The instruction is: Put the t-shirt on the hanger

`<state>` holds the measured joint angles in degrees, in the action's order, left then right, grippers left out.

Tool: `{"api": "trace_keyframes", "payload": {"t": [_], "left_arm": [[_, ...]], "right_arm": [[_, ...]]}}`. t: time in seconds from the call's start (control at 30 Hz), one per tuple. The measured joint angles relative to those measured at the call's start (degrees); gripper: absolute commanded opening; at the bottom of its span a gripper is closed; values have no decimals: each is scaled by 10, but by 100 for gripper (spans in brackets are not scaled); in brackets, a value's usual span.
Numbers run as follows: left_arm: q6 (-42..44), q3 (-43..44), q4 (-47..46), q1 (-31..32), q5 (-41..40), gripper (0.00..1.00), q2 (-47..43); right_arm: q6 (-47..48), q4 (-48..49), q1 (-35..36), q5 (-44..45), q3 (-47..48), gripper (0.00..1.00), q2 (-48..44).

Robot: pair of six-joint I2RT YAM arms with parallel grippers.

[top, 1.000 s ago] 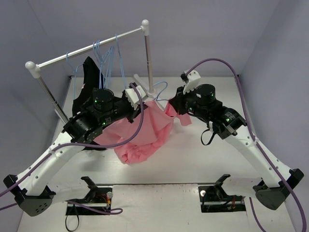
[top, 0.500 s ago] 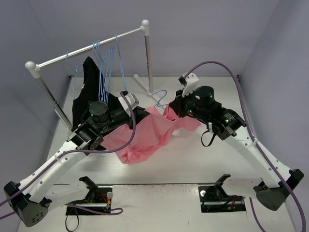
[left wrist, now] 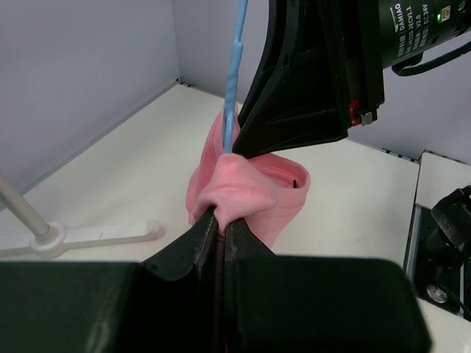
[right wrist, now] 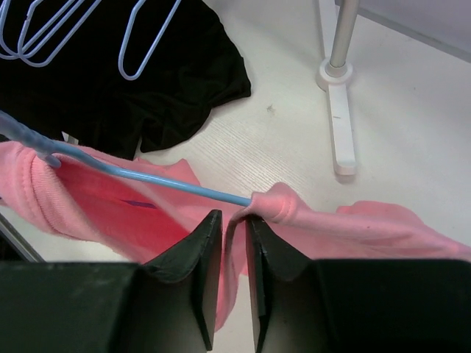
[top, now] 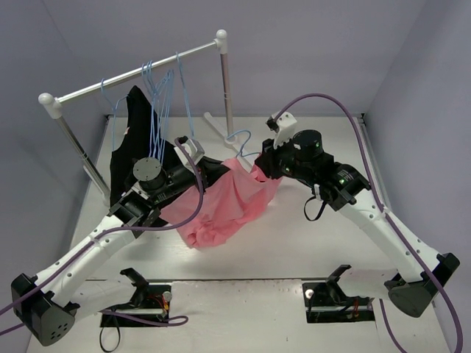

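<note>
left gripper pinched tight on a t-shirt fold, hanger wire running into the t-shirt, right gripper jaws cracked slightly apart around another fold, t-shirt slung between both arms, sagging to the table

Left wrist camera first: the left gripper is a dark blur along the bottom edge, its fingers out of focus. The hanger runs its blue wire straight off the top, and its lower end vanishes into the pink cloth.

Over to the right wrist: the right gripper has its fingers a slit apart, and pink cloth is caught between them. Wire and t-shirt both run off the left edge. The black garment and the rack post are cut by the top.

From above, no fingertips show, and the hanger shows only its hook. The rest is swallowed by pink cloth.
</note>
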<state>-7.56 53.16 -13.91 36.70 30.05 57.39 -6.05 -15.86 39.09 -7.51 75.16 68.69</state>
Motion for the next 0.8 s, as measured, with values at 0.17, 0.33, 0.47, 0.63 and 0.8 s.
{"api": "trace_keyframes", "payload": {"t": [0.17,0.33,0.47,0.63,0.8], "left_arm": [[-21,-17,-32,-5,1,0,0],[-44,-31,-58,-18,2,0,0],[-52,-33,-65,-23,4,0,2],[-59,-33,-71,-28,15,0,2],[-67,-44,-75,-38,25,0,-6]], "right_arm": [[7,-10,-1,3,8,43,0],[16,-20,-1,11,33,52,0],[22,-23,-5,16,48,56,-3],[47,-34,-24,21,49,56,-16],[109,-52,-83,-19,49,55,-28]]}}
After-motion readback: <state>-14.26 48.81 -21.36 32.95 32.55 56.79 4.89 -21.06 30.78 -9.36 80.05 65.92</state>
